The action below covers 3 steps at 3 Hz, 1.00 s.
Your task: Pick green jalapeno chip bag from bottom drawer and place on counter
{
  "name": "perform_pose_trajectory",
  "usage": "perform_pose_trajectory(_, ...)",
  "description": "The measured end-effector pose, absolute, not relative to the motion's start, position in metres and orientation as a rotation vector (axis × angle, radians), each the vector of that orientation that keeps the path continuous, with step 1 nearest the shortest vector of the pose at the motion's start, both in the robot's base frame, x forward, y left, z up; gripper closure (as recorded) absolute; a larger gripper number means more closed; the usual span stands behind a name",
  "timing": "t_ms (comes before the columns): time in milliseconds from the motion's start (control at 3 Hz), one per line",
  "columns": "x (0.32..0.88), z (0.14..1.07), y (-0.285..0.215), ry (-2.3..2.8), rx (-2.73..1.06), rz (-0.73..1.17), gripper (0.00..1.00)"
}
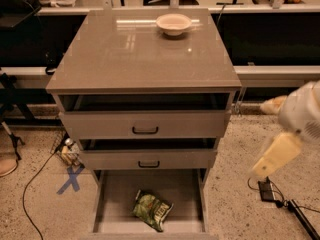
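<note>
Green jalapeno chip bag (pixel 152 210) in bottom drawer (pixel 119 193); claw (pixel 273 159) at right.

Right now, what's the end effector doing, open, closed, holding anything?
End effector: open, holding nothing; it hangs right of the cabinet, apart from the chip bag.

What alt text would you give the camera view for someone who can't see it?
A green jalapeno chip bag lies in the open bottom drawer of a three-drawer cabinet, whose counter holds a pale bowl. The robot's gripper hangs right of the cabinet, clear of the bag.
</note>
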State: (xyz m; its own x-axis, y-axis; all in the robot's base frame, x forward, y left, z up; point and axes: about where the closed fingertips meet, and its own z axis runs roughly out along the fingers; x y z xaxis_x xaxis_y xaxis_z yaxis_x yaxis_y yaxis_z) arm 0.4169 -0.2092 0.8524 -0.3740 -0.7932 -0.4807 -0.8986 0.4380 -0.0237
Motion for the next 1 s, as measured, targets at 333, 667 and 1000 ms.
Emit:
perform_pose_trajectory(333,0.403,0.772,-0.179,2.262,-1.244,0.608,0.0)
perform_pose_trajectory(667,0.4,0.758,-0.171,2.269,-1.19,0.654,0.0)
perform_pose_trajectory(1000,0.4,0.758,-0.171,2.269,-1.19,0.654,0.0)
